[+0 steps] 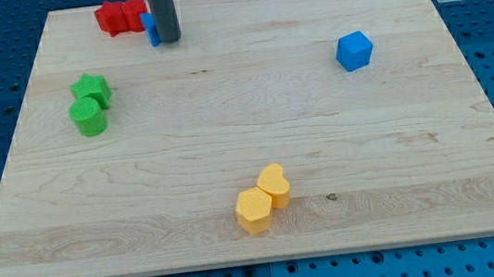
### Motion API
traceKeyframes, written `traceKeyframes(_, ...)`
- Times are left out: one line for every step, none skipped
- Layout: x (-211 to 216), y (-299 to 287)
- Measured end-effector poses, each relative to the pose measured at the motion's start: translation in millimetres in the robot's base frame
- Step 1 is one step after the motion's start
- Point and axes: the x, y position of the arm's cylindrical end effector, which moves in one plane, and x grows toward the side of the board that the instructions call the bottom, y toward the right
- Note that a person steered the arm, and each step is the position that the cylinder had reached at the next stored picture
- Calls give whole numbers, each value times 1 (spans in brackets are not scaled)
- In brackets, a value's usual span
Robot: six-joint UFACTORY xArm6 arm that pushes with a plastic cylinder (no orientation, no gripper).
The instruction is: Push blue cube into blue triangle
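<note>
The blue cube (355,51) is seen alone on the bench (249,157), toward the view's right and upper half, well apart from every other block. The blue triangle (151,28) is near the view's top, left of centre, touching the red blocks (121,16) on its left and mostly hidden behind the rod, so its shape cannot be confirmed.

My tip (169,41) is set down just beside the triangle, on its right side and apparently touching it, far from the cube. From here the cube cannot be driven; the tip is judged to need placing on the cube's far right side, so that a leftward, slightly upward push would carry it to the triangle.

No fingers are fitted: the arm ends in a plain rod, nothing is held, and only pushing contact is possible.

The green blocks (90,104) at left and yellow blocks (263,198) near the bottom lie off that path.
</note>
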Motion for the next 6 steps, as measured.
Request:
traceKeyframes(-5,0)
traceKeyframes(18,33)
traceKeyframes(61,81)
traceKeyframes(100,146)
traceKeyframes(135,233)
traceKeyframes(149,316)
